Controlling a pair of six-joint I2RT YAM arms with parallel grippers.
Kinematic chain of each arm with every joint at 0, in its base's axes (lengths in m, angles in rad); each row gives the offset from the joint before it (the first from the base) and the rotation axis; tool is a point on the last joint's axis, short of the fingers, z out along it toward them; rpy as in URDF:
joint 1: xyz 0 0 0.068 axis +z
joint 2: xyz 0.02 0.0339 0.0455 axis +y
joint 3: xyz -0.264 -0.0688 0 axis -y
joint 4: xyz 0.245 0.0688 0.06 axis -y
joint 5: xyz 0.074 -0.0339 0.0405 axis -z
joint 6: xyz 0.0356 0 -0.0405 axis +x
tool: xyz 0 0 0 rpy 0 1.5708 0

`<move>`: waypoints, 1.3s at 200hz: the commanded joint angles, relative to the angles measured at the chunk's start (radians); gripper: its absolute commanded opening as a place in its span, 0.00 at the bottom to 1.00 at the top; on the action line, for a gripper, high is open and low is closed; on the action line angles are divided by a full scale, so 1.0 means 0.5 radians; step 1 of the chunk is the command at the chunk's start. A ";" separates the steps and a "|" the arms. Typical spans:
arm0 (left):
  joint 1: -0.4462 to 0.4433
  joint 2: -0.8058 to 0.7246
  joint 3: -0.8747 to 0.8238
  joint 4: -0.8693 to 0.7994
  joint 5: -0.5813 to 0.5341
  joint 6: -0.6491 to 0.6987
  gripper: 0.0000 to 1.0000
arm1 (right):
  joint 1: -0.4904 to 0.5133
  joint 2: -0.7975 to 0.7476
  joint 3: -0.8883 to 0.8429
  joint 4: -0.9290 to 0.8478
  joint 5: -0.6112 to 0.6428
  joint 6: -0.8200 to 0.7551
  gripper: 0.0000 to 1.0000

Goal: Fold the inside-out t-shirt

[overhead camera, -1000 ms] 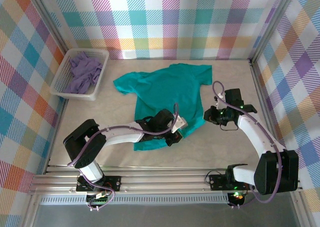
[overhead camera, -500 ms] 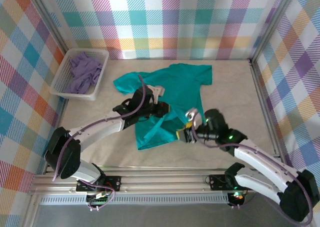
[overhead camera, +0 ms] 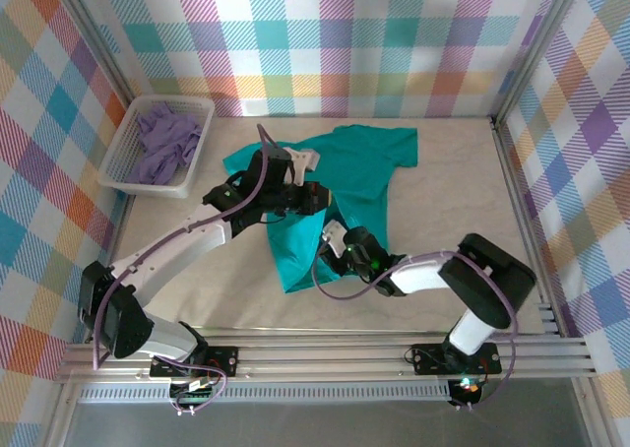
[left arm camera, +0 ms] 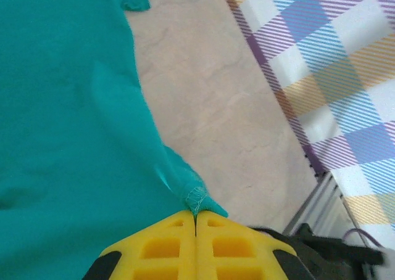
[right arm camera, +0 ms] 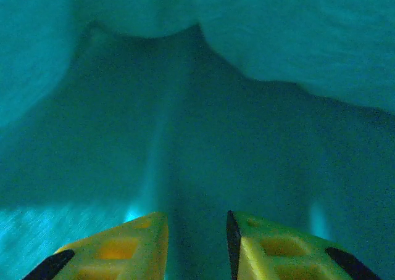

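Note:
The teal inside-out t-shirt [overhead camera: 366, 159] lies mid-table, its lower part pulled up into a raised fold. My left gripper [overhead camera: 321, 199] hangs over the shirt's middle. In the left wrist view it [left arm camera: 195, 214] is shut on a stitched corner of the hem [left arm camera: 199, 197], and the shirt [left arm camera: 62, 126] hangs to its left. My right gripper [overhead camera: 326, 257] sits low at the shirt's near edge, pushed in under the lifted cloth. In the right wrist view its yellow jaws [right arm camera: 197, 223] stand apart, with dim teal fabric [right arm camera: 203, 107] all round them and nothing pinched.
A white basket [overhead camera: 116, 163] at the far left holds a lavender garment [overhead camera: 165, 140]. Plaid walls close in the back and both sides. Bare beige tabletop [overhead camera: 463, 186] lies to the right of the shirt, and a metal rail runs along the near edge.
My left gripper carried the hem from the shirt's near edge up and back over its middle. My right arm swung left from the table's right side, and its gripper went under the lifted cloth.

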 commanded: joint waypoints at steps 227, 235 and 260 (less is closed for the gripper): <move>-0.405 0.048 0.797 -0.199 0.094 0.339 0.00 | -0.476 0.256 0.553 -0.307 -0.122 0.276 0.46; -0.399 0.016 0.764 -0.222 0.035 0.367 0.00 | -0.518 0.231 0.526 -0.299 -0.238 0.289 0.47; -0.336 -0.100 0.615 -0.211 -0.084 0.362 0.00 | -0.633 0.144 0.452 -0.311 -0.549 0.299 0.49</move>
